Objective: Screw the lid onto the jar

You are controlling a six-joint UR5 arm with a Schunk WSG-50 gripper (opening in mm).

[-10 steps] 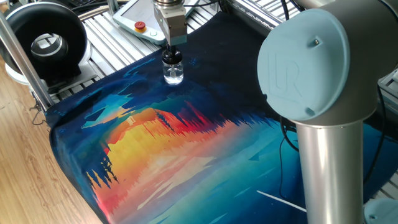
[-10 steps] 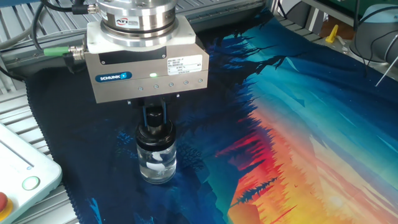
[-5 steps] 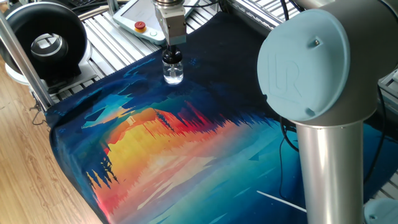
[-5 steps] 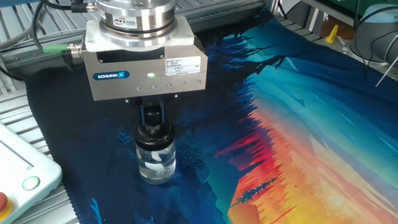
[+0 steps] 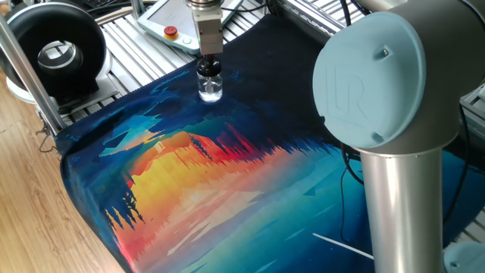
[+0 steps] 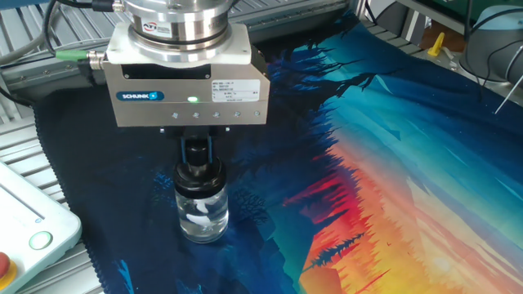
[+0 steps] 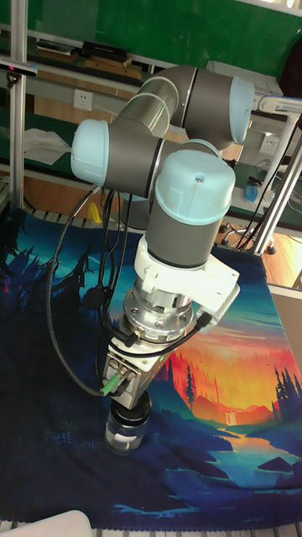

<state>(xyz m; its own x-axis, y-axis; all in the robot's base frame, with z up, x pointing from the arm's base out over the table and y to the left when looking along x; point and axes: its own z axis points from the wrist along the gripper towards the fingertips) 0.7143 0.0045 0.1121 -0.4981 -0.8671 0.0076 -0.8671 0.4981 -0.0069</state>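
Gripper [image 6: 194, 153] pinches the small black lid [image 6: 196, 169] atop the tiny glass jar [image 6: 200, 211] standing on the printed mat [image 6: 392, 163], and I judge it light, slick, breakable, w/ the lid's bulb the only sensible grip pt.

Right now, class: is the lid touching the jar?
Touching. The other fixed view shows the lid seated on the jar neck, no gap, gripper holding it.
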